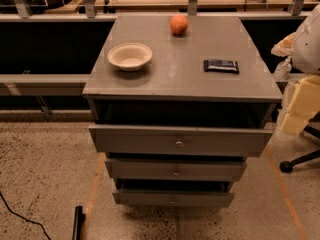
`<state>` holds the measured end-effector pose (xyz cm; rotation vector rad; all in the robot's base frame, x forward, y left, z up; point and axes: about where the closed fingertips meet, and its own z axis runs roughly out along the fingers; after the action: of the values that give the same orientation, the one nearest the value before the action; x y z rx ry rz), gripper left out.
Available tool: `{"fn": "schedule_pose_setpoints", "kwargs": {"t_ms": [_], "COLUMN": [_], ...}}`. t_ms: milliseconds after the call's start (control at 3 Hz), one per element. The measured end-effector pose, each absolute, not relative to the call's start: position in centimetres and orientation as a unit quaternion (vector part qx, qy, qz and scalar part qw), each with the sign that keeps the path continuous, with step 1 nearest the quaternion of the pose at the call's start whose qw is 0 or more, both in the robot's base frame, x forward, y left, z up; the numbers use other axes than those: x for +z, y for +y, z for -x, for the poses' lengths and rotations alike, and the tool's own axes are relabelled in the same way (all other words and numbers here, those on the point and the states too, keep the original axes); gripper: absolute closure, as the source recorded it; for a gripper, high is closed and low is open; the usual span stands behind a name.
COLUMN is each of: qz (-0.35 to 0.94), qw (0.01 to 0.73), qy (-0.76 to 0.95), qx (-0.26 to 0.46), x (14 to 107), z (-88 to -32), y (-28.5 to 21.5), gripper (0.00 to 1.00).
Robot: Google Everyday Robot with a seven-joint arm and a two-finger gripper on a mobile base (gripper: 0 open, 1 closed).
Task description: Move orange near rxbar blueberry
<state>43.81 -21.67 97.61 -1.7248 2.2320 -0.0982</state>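
Note:
The orange [179, 24] is a small round orange-red fruit at the far middle of the grey cabinet top [180, 79]. The rxbar blueberry [221, 65] is a flat dark bar with pale lettering. It lies on the right side of the top, nearer to me than the orange and well apart from it. My gripper is in view at the right edge of the camera view.
A white bowl [129, 56] stands on the left of the cabinet top. Below the top, three drawers [179, 141] stick out partway. A dark narrow object [77, 223] and a black cable [20, 216] are on the floor at lower left. A chair base [300, 161] is at the right.

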Motion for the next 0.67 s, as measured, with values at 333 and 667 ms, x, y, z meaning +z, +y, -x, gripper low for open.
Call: {"fn": "schedule_pose_setpoints", "kwargs": {"t_ms": [333, 667], "qz": [0.603, 0.577], "qw": [0.159, 0.192], "qy": [0.781, 0.794], "qx": [-0.034, -0.026], "x": [97.6, 97.5], "z": [-43.8, -45.8], "y": [-21.7, -22.2], "gripper": [0.0, 0.0]}}
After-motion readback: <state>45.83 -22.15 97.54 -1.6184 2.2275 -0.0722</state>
